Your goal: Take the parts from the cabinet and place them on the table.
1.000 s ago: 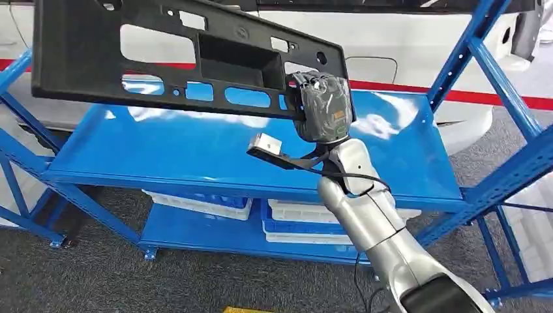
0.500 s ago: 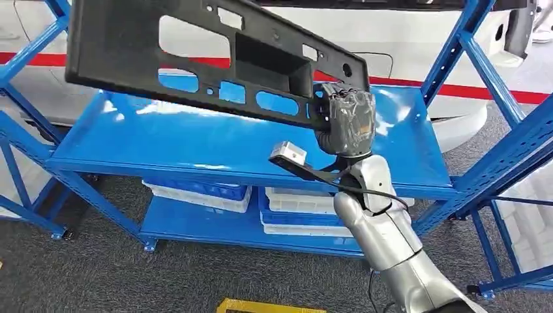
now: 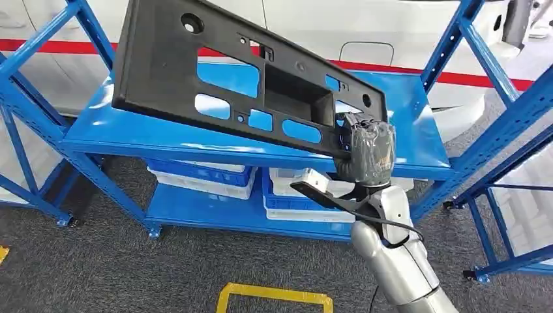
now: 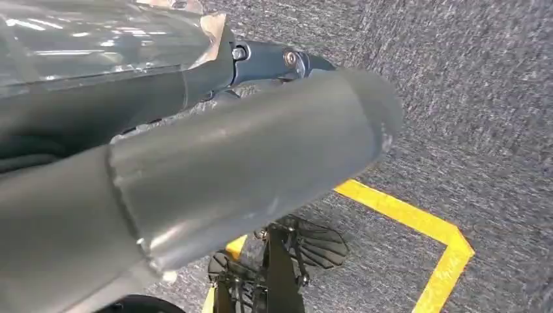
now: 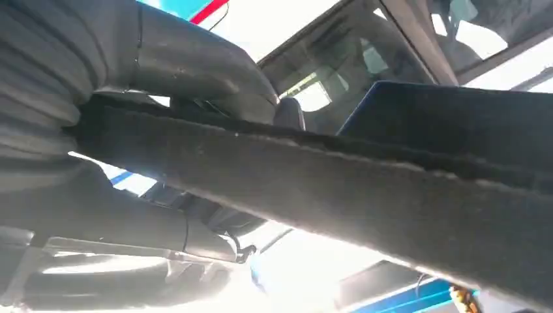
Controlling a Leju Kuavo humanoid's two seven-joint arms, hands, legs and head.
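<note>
floor: grey carpet (image 3: 98,274) with yellow tape outline (image 3: 274,297) | furniture: blue metal shelving rack (image 3: 78,134); white and blue crates (image 3: 202,179) on its lower shelf | behind: white car body (image 3: 365,32) with red stripe; bright glare on the top shelf

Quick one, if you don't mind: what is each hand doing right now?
Left hand: hanging over the floor, open and empty.
Right hand: gripping one end of the black panel.
</note>
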